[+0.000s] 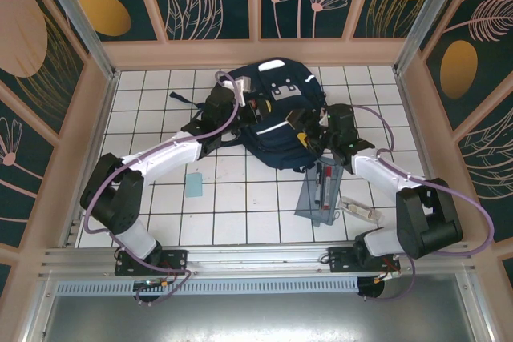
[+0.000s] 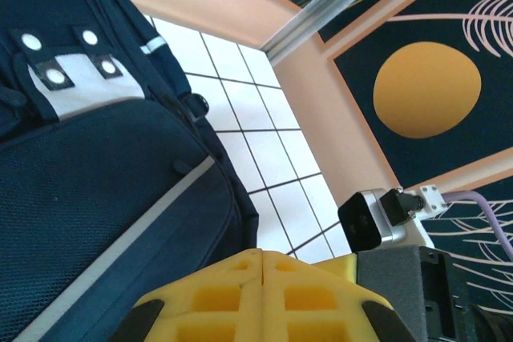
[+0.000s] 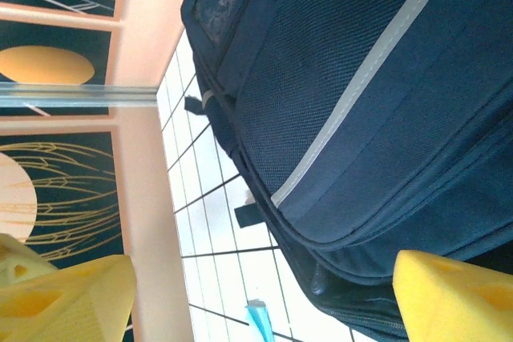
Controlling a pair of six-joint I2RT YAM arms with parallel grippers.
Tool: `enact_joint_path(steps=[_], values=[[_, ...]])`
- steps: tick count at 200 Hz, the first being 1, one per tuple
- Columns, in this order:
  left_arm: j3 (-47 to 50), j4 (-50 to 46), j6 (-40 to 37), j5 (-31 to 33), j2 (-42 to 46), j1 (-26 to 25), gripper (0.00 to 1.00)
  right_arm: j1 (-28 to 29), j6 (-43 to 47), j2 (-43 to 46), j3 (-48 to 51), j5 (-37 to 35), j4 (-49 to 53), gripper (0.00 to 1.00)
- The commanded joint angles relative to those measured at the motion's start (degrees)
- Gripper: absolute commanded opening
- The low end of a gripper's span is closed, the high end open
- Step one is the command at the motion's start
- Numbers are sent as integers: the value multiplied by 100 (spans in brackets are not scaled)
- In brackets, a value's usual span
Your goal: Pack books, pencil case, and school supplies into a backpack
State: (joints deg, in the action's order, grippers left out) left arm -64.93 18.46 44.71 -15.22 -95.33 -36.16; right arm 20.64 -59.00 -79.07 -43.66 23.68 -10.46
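Yellow fingers: my left claw, pressed together along one seam, nothing visible between them.
Right claw: spread wide and holding nothing.
Surface: white tiled table with dark grout lines, and a metal rail along its near edge.
Room: peach-framed walls with dark teal panels, orange discs and pale leaf drawings.
Backpack: lying at the far middle of the table, with my left claw at its left side and my right claw at its near-right corner.
Pencil case: on the tiles just near-right of the backpack, beside my right forearm, with red and black pens showing.
Light-blue flat piece: near-left of the backpack, apart from it.
Whitish oblong piece: just right of the pencil case.
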Motion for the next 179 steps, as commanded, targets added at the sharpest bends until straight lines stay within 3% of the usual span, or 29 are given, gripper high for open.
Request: enact_joint_path(steps=[1, 25, 41, 51, 65, 86, 100, 120, 155, 179], values=[[67, 87, -75, -43, -41, -16, 0, 85, 167, -30, -180, -115, 149, 84], [170, -478, -654, 267, -37, -17, 0, 56, 666, -82, -301, -744, 869, 84], [168, -808, -1081, 352, -133, -21, 27, -55, 802, -202, -143, -985, 946, 84], [81, -1023, -1402, 341, -250, -25, 38, -136, 755, -238, 96, -1115, 771, 84], [-104, -1439, -1861, 583, -525, -49, 47, -250, 646, -321, 452, -1118, 419, 81], [-399, -1894, -2374, 940, -824, -117, 53, -301, 542, -518, 825, -1083, 76, 68], [-520, -2067, -2570, 1125, -945, -169, 57, -304, 521, -638, 932, -1067, -12, 67], [-609, -2296, -2439, 1425, -1095, -172, 63, -311, 593, -703, 976, -1190, -35, 69], [-408, -1842, -1455, 960, -1307, -167, 80, -376, 747, -843, 864, -1247, -105, 72], [-433, -1479, -1024, 806, -1667, -169, 80, -375, 714, -997, 757, -1138, -518, 72]])
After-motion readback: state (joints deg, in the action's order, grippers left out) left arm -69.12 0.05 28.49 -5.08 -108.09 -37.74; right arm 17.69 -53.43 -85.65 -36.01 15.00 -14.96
